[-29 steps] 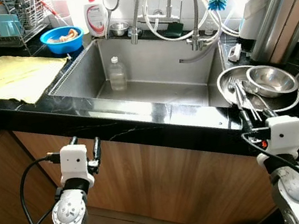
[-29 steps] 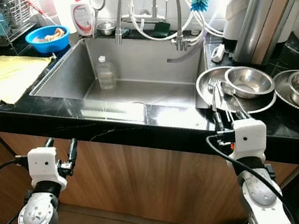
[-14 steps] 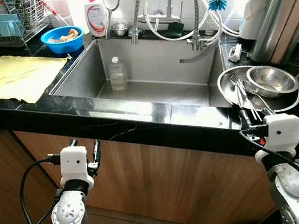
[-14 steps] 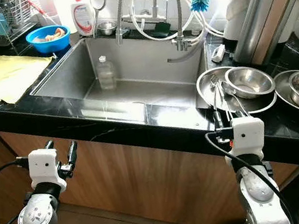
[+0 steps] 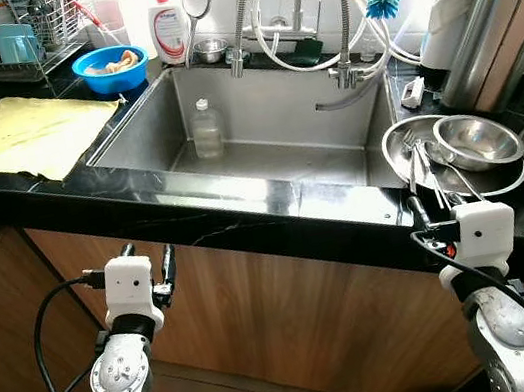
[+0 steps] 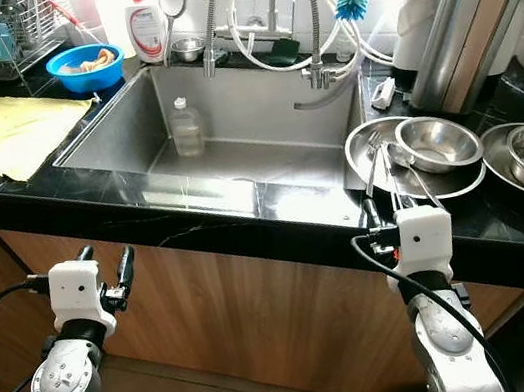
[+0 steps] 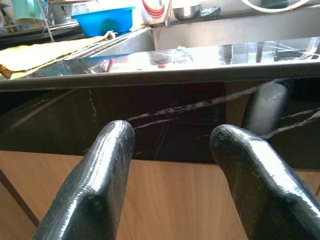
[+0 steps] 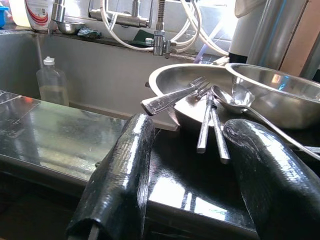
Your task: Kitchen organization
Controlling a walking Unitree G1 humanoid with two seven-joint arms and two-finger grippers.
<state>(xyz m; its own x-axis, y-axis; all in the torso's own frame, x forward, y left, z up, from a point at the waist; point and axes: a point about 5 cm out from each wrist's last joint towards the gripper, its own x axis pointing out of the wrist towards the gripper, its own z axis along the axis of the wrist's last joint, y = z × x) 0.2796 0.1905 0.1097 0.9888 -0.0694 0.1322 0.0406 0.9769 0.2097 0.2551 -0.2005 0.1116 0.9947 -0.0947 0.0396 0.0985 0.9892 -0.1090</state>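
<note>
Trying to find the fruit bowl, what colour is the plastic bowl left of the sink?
Bright blue bowl, clearest in the left eye view.

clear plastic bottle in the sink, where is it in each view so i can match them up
Left eye view: clear plastic bottle stands upright at the back of the sink, left of middle.
Right eye view: same spot, shifted a little left.
Right wrist view: at the far left edge, against the sink's back wall.
Left wrist view: cannot make it out.
Shared landmark: the blue bowl beside the sink.
</note>
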